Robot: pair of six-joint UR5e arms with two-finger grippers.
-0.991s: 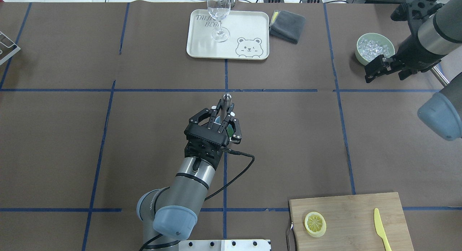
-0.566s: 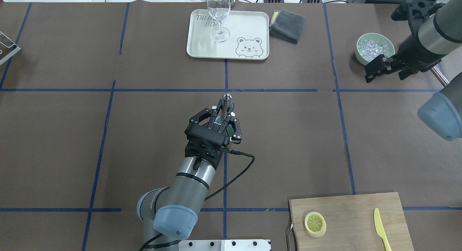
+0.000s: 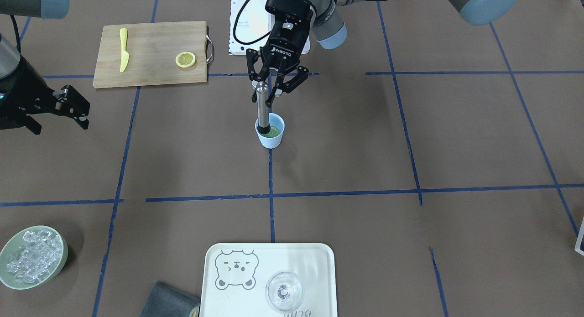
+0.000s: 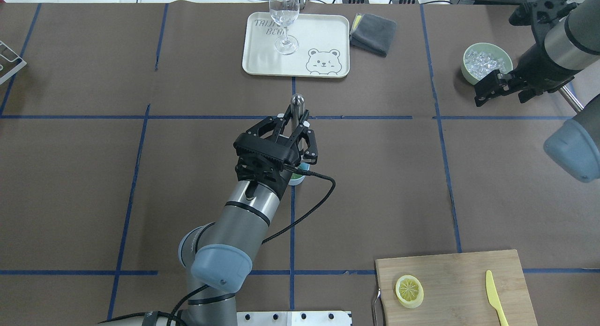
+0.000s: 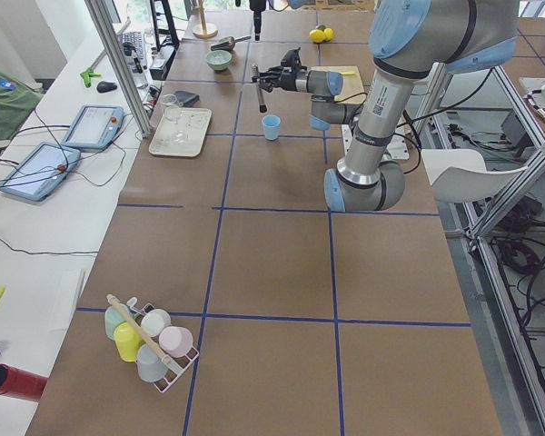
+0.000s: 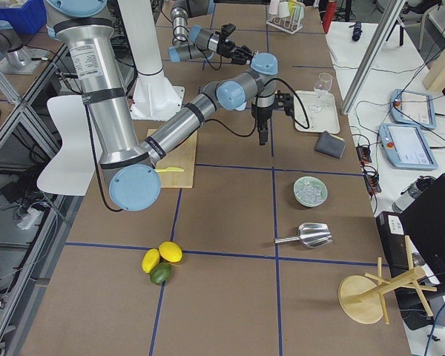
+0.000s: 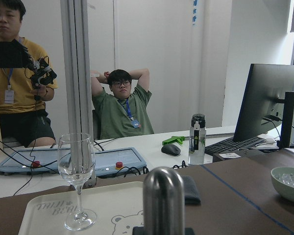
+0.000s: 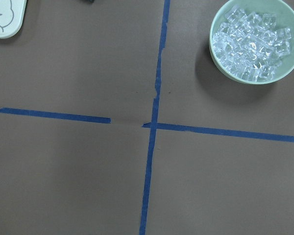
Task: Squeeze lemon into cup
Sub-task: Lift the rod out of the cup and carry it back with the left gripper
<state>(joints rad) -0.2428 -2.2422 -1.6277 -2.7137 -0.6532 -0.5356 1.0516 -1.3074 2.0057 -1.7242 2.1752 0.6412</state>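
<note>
The light-blue cup (image 3: 270, 137) stands at the table's middle with a lemon slice (image 3: 273, 132) lying inside it. My left gripper (image 3: 273, 86) is shut on an upright steel muddler (image 3: 261, 105) whose black tip sits at the cup's mouth. In the overhead view the left gripper (image 4: 293, 126) covers most of the cup (image 4: 299, 178). The muddler's rounded top (image 7: 162, 196) shows at the bottom middle of the left wrist view. A second lemon slice (image 4: 409, 291) lies on the wooden cutting board (image 4: 459, 269). My right gripper (image 4: 487, 89) hangs open and empty beside the bowl of ice.
A yellow plastic knife (image 4: 495, 295) lies on the board. A pale green bowl of ice (image 4: 486, 62) is at the far right. A cream tray (image 4: 323, 40) with a clear wine glass (image 4: 284, 21) and a grey cloth (image 4: 373, 33) lie at the far edge.
My left gripper has risen with the muddler, drawing it up out of the cup's depth; part of the cup now shows under the wrist. The right arm has barely moved.
</note>
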